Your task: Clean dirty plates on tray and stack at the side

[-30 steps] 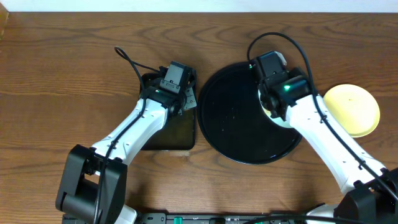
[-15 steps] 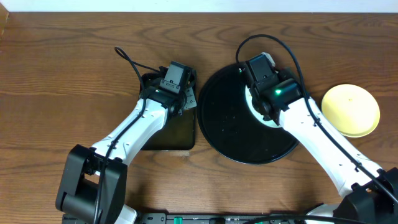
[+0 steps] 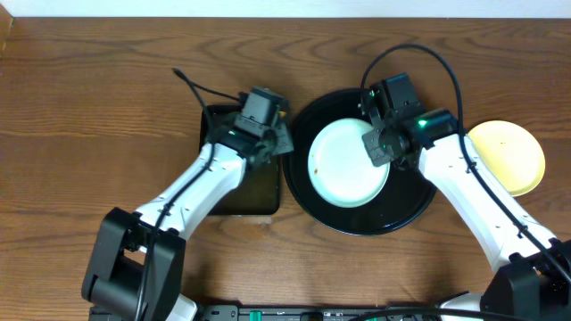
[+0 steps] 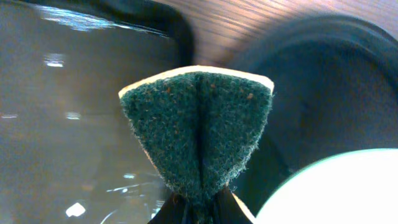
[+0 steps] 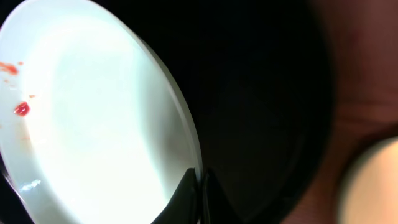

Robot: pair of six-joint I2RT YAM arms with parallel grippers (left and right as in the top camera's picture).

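A pale blue-white plate (image 3: pixel 346 163) lies over the large round black tray (image 3: pixel 401 214). My right gripper (image 3: pixel 375 147) is shut on the plate's right rim; the right wrist view shows the plate (image 5: pixel 93 118) with small red sauce spots at its upper left, the jaws (image 5: pixel 200 180) pinching its edge. A pale yellow plate (image 3: pixel 507 156) sits on the table to the right of the tray. My left gripper (image 3: pixel 268 138) is shut on a folded green scouring sponge (image 4: pixel 198 134), at the tray's left edge, just left of the plate. A third plate is out of view.
A smaller rectangular black tray (image 3: pixel 243 187) lies under my left arm, touching the round tray's left side. It fills the left of the left wrist view (image 4: pixel 68 112). Wooden table (image 3: pixel 89 116) all round; a pale wall edge runs along the top.
My right gripper has swung the blue-white plate out so its face shows over the tray. My left gripper with the sponge has moved right, towards the plate.
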